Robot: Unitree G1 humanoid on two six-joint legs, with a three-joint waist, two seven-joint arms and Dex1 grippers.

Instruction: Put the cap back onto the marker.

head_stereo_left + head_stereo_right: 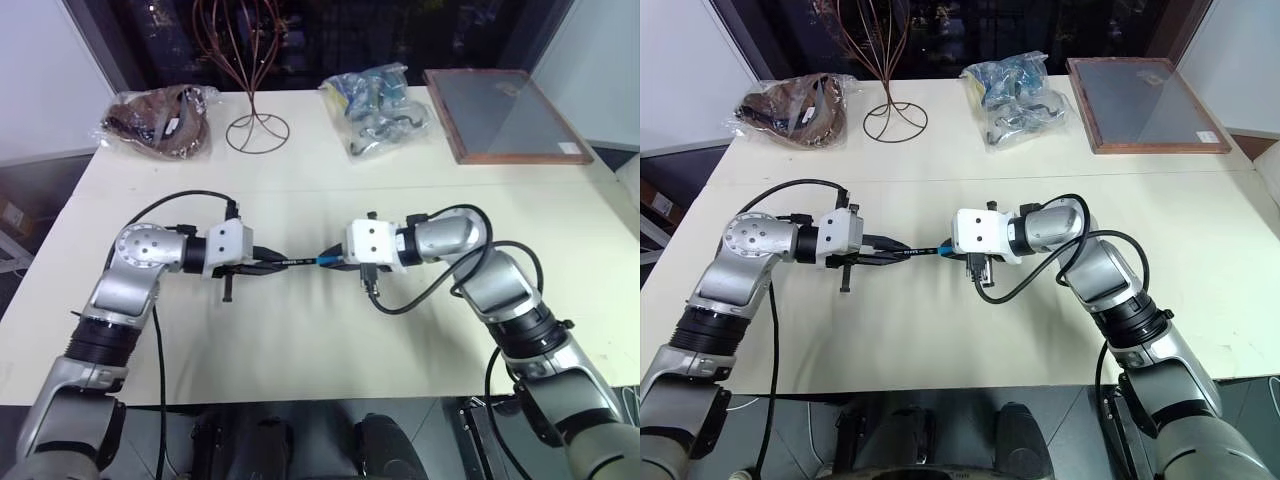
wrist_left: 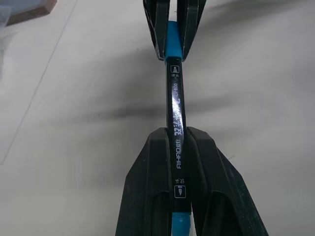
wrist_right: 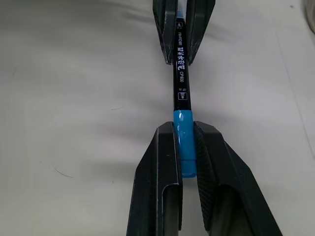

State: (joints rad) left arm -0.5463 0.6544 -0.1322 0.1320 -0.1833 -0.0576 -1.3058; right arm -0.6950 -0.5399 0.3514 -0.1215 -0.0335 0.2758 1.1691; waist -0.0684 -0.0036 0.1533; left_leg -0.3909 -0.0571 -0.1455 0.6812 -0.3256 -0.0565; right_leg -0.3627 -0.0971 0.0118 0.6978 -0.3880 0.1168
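Note:
Above the middle of the white table [image 1: 300,350] my two grippers point at each other. My left gripper [image 1: 268,259] is shut on the black marker [image 1: 297,261], which runs level toward the right gripper. In the left wrist view the marker's barrel [image 2: 176,103] leaves my fingers [image 2: 152,167] and ends in the light-blue cap [image 2: 172,39]. My right gripper [image 3: 183,135] is shut on the cap [image 3: 185,147]. The cap sits against the barrel [image 3: 180,73] in line with it, with no gap showing. The marker's tip is hidden.
At the back of the table stand a copper wire stand [image 1: 257,130], a clear bag of brown items [image 1: 160,120], a plastic bag of blue and metal parts [image 1: 378,108] and a wood-framed panel [image 1: 505,112]. Black cables hang off both wrists.

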